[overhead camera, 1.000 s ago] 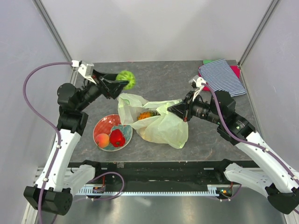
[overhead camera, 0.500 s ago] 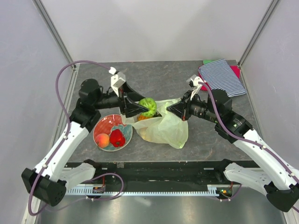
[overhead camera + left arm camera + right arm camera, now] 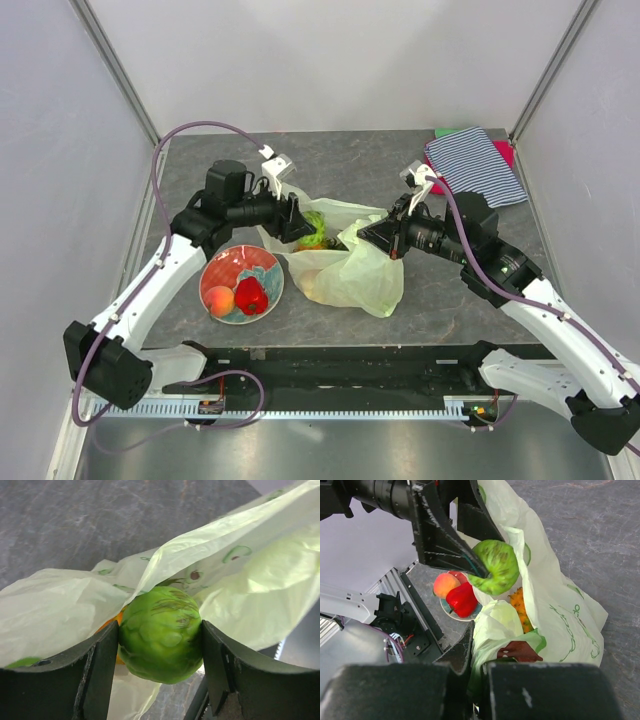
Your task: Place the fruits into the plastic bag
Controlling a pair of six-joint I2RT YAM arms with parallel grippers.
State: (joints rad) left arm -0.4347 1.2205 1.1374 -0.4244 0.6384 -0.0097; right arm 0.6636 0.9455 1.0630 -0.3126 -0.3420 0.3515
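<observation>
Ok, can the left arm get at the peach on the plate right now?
Probably not yet: its end effector is clamped on the green fruit at the mouth of the plastic bag. The peach lies uncovered on the plate close by, so after release the way looks free.

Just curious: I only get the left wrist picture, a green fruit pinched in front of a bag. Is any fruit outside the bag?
Observer: Yes. Besides your green fruit, the top view shows a peach and a red pepper on a plate next to the bag.
Visitor: What holds the bag open?
Observer: The right gripper, shut on the bag's rim.
Visitor: Anything else on the table?
Observer: A striped cloth in the far right corner.
</observation>
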